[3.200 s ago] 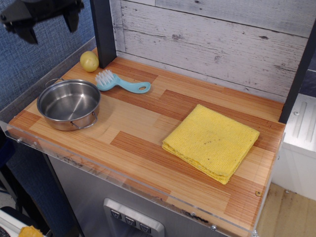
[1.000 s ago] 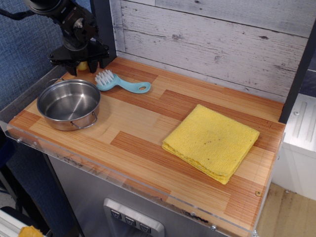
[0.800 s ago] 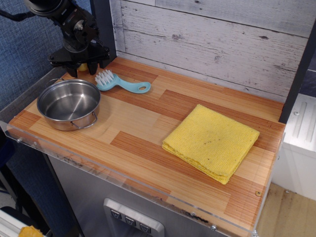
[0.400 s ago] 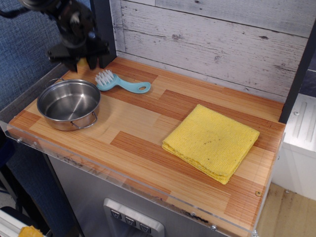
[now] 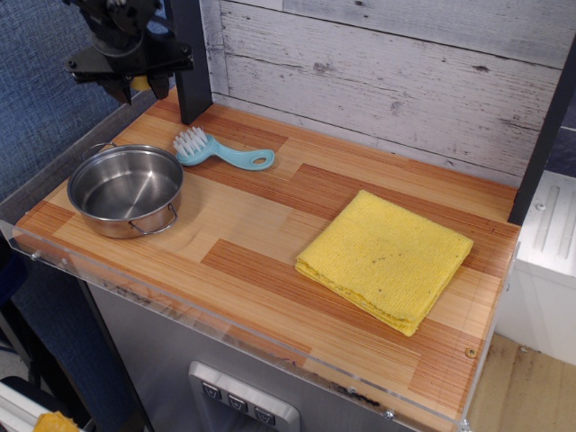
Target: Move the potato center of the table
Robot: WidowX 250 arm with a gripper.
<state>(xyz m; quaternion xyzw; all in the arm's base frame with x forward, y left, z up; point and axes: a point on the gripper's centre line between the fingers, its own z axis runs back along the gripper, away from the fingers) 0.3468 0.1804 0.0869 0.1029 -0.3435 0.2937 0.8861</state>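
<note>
Gripper: the black gripper (image 5: 137, 85) hangs at the upper left of the frame, above the desk's far left corner, its two fingers pointing down and closed around the potato.
Potato: only a small pale-yellow patch of the potato (image 5: 139, 83) shows between the fingers; it is held in the air, clear of the wood, over the upper left corner.
Desk: the desk (image 5: 261, 225) has a top of light and reddish-brown plank strips with a clear plastic edge along the front; its middle area is bare wood.
Pot: a steel pot (image 5: 125, 190) sits at the left of the frame, near the front edge, below the gripper in the picture.
Brush: a light-blue brush (image 5: 220, 150) with white bristles lies just beside the pot's upper right, handle pointing right.
Cloth: a folded yellow cloth (image 5: 385, 257) lies flat on the right half of the desk, well apart from the pot and brush.
Backdrop: a whitewashed plank wall (image 5: 378, 72) stands behind the desk, with a dark post (image 5: 186, 54) next to the gripper.
</note>
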